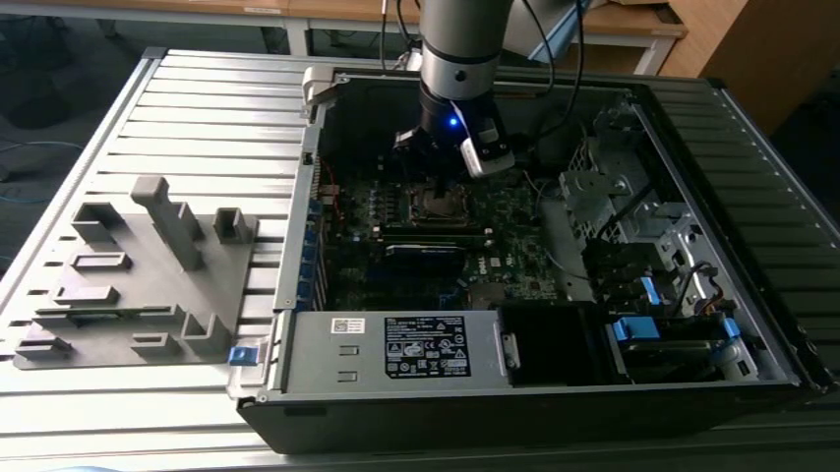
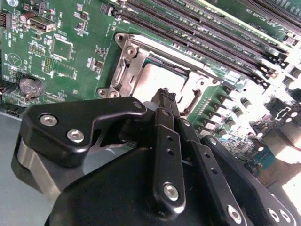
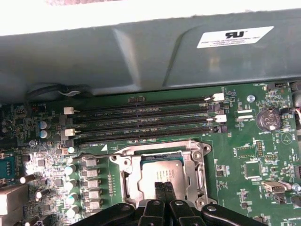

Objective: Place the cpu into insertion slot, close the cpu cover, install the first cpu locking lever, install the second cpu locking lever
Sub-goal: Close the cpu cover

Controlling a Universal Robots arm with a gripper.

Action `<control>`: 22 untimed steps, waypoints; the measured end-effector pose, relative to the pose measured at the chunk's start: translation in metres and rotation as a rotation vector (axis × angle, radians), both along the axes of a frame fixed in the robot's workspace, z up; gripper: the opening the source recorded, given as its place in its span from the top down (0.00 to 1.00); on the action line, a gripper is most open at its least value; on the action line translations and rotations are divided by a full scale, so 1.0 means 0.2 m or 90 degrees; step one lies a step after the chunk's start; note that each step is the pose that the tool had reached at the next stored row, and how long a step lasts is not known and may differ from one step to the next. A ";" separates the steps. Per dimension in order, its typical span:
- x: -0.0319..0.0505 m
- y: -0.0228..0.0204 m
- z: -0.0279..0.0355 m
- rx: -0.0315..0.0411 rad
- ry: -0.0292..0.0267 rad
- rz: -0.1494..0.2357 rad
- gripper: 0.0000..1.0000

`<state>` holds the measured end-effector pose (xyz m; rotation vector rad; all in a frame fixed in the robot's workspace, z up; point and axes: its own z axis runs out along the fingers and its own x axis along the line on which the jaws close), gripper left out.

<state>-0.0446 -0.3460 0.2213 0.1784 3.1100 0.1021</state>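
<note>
The cpu [image 3: 160, 170] [image 2: 160, 77], a dull silver square, lies in the insertion slot [image 1: 440, 202] on the green board. The cpu cover [image 3: 128, 173] [image 2: 128, 66], a silver frame, lies flat around the chip, whose top shows through the cut-out. My gripper [image 3: 164, 184] [image 2: 165, 94] [image 1: 440, 167] hangs right over the socket. It is shut with nothing between its black fingers, whose tips rest at or just above the chip's near edge. I cannot tell how the locking levers stand.
Long black memory slots [image 3: 141, 125] run beside the socket, with the grey case wall [image 3: 141, 56] behind them. A coin battery [image 3: 268, 118] sits on the board. A grey fixture tray [image 1: 132, 275] lies at the exterior view's left and a drive cage [image 1: 630, 206] at its right.
</note>
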 end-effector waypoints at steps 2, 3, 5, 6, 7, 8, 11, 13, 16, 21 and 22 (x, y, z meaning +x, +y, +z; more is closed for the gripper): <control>0.000 0.000 0.002 -0.0002 0.0001 0.000 0.89; 0.000 0.000 0.002 -0.0002 0.0001 0.000 0.89; 0.000 0.000 0.003 -0.0002 0.0001 0.000 0.89; 0.000 0.000 0.004 -0.0003 0.0002 0.000 0.89; 0.000 0.000 0.004 -0.0002 0.0001 0.000 0.89; 0.000 0.000 0.005 -0.0002 0.0001 0.000 0.89; 0.000 0.000 0.005 -0.0002 0.0001 0.000 0.89; 0.000 0.000 0.008 -0.0005 0.0003 0.000 0.89; 0.000 0.000 0.012 -0.0003 0.0002 0.000 0.89; 0.000 0.000 0.013 -0.0001 0.0000 0.000 0.89; 0.000 0.000 0.014 -0.0002 0.0001 0.000 0.89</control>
